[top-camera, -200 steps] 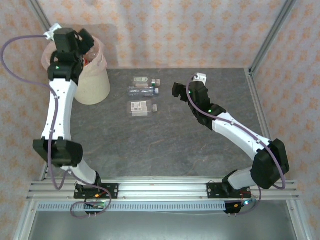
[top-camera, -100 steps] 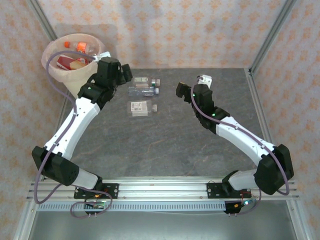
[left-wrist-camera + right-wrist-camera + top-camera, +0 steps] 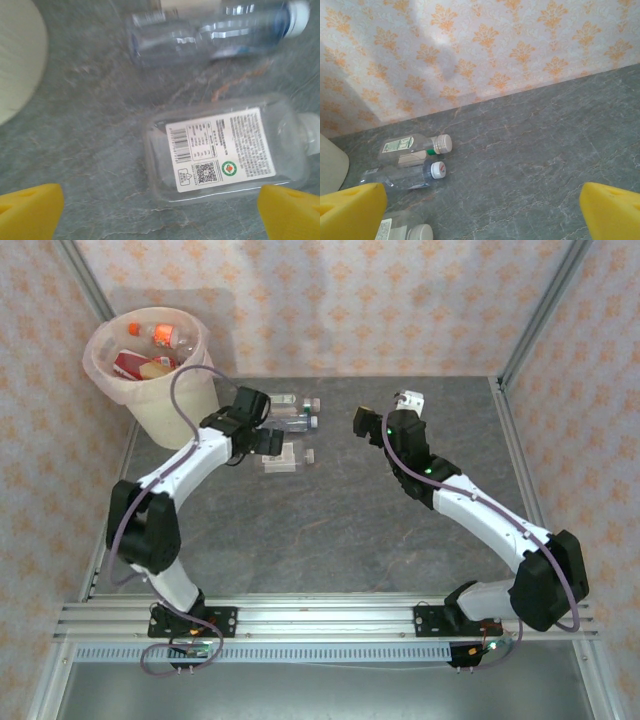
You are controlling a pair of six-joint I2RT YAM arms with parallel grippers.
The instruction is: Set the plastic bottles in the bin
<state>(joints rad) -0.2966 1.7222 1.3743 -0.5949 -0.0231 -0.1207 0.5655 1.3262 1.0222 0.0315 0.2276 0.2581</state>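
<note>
- Bottles: three lie on their sides toward 12 o'clock of the table [image 3: 400, 530], caps pointing to 3 o'clock. The white-label bottle [image 3: 225, 147] is nearest, the middle bottle [image 3: 210, 32] lies just beyond it, and the green-label bottle [image 3: 400, 145] is farthest.
- Bin [image 3: 180, 405]: it stands at the table's 10 o'clock corner and already holds several bottles, so these three look like the remainder.
- Left gripper [image 3: 160, 210]: its jaws are spread wide and empty, and it is coming down from well above toward the white-label bottle, probably chosen because it is the closest.
- The yellow pads [image 3: 30, 210] line up along the bottle's length rather than across it, so a wrist turn seems needed before closing.
- Right gripper [image 3: 480, 212]: it also gapes wide with nothing held, at 3 o'clock of the bottles and well apart from them. It is likely parked there to leave the left arm room.
</note>
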